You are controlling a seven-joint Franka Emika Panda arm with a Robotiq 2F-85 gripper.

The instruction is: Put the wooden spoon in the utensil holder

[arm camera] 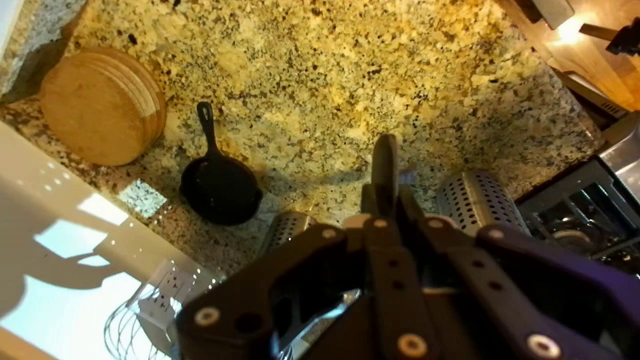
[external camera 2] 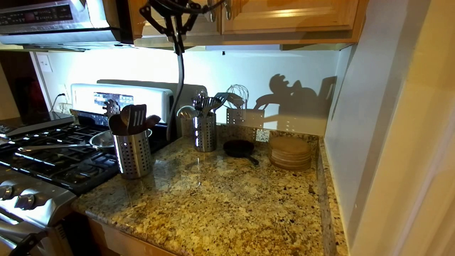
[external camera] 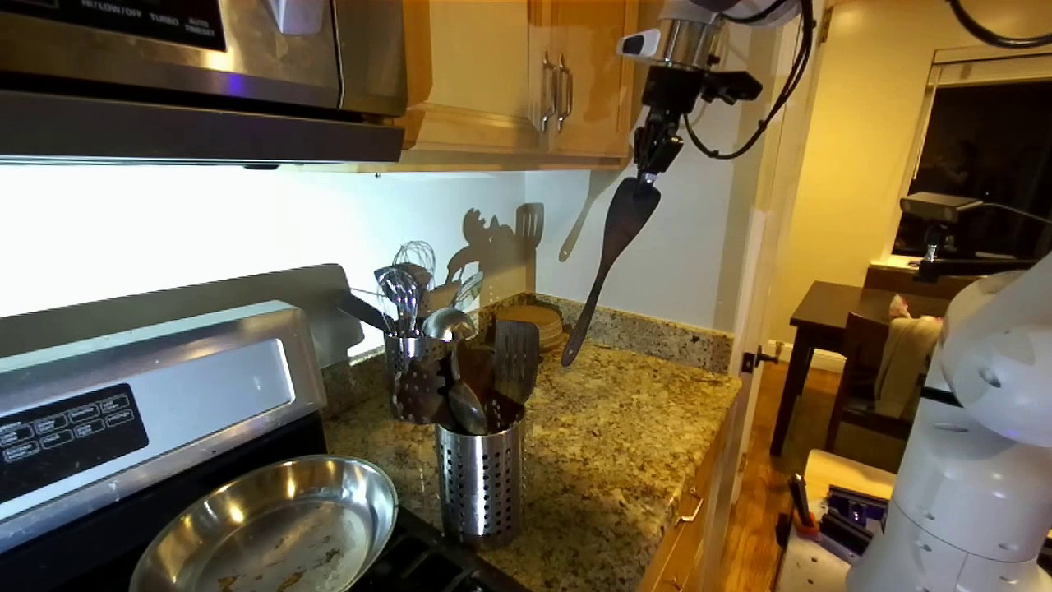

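The gripper (external camera: 648,172) is nearly closed, holding the broad end of the spoon (external camera: 629,215). In an exterior view I note the spoon hanging aslant beneath the gripper, handle end toward seven o'clock. In both exterior views the near holder (external camera: 481,485) stands at about seven o'clock from the gripper, apart from the spoon.

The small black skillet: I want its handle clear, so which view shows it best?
The wrist view: the small black skillet shows whole from above, its handle plain against the counter. The exterior views do not both clearly show it; where the skillet appears, it is smaller, seen at a slant.
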